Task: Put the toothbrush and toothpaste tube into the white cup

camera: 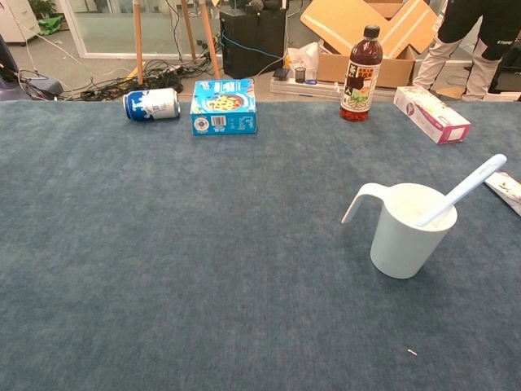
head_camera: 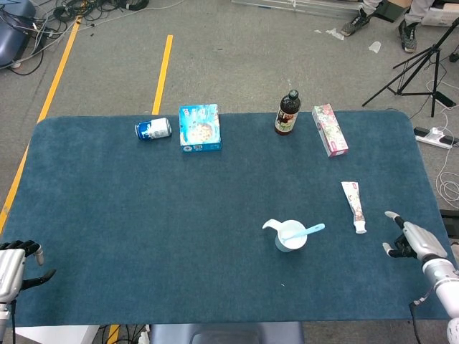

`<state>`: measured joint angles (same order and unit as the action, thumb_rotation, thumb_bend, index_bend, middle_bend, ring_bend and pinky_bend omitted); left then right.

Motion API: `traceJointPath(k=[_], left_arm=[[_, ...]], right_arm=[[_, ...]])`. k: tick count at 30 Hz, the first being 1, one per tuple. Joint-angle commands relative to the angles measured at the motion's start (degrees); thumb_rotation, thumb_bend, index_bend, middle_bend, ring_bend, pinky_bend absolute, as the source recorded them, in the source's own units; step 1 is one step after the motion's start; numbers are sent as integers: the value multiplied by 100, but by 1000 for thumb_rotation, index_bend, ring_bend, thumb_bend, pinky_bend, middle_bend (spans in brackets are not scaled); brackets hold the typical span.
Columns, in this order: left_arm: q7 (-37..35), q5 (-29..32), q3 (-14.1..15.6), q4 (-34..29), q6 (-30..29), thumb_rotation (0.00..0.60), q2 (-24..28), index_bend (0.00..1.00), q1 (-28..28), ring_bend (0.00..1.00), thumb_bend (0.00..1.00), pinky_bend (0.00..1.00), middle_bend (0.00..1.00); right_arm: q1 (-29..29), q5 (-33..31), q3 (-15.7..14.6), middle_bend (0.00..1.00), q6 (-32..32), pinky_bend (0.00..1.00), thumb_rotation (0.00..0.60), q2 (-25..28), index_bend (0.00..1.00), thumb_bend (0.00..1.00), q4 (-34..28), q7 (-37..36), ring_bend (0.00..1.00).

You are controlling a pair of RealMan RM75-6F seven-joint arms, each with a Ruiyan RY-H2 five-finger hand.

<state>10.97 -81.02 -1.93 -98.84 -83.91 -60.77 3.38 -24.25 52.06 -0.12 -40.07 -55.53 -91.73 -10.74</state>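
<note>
The white cup [head_camera: 290, 235] [camera: 406, 229] stands right of the table's middle, and the light blue toothbrush [head_camera: 307, 231] [camera: 468, 186] leans inside it with its handle sticking out to the right. The toothpaste tube [head_camera: 353, 206] lies flat on the cloth right of the cup, its edge just showing in the chest view [camera: 506, 189]. My right hand [head_camera: 414, 239] hovers near the right front edge, a little right of the tube, fingers apart and empty. At the front left corner my left hand [head_camera: 14, 263] is open and empty too.
Along the far side of the blue table [head_camera: 143, 215] stand a tipped can [head_camera: 153, 129], a blue box [head_camera: 200, 127], a dark bottle [head_camera: 287, 113] and a pink box [head_camera: 330, 130]. A tripod [head_camera: 423, 64] stands on the floor beyond the right corner.
</note>
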Motion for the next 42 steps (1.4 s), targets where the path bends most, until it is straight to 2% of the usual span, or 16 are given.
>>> traceJointPath(k=[1, 10, 24, 32, 42], left_arm=[[-4, 0, -1, 1, -3, 600, 2, 659, -1, 437, 2, 409, 544], [-34, -3, -3, -7, -11, 600, 14, 659, -5, 437, 2, 409, 544], [-59, -17, -5, -16, -30, 600, 26, 659, -10, 437, 2, 409, 544], [-66, -24, -4, -18, -30, 600, 31, 659, -9, 437, 2, 409, 544], [-59, -10, -6, -11, -20, 600, 27, 659, -7, 437, 2, 409, 544]], right_arm=[[-51, 15, 58, 1000, 168, 1000, 600, -167, 79, 330, 167, -61, 1000], [-157, 72, 120, 1000, 525, 1000, 600, -487, 79, 330, 410, -89, 1000], [-322, 342, 210, 1000, 855, 1000, 600, -858, 79, 330, 418, -136, 1000], [-278, 585, 318, 1000, 802, 1000, 600, -879, 79, 331, 302, -343, 1000], [-132, 1275, 506, 1000, 689, 1000, 600, -755, 79, 331, 106, -943, 1000]])
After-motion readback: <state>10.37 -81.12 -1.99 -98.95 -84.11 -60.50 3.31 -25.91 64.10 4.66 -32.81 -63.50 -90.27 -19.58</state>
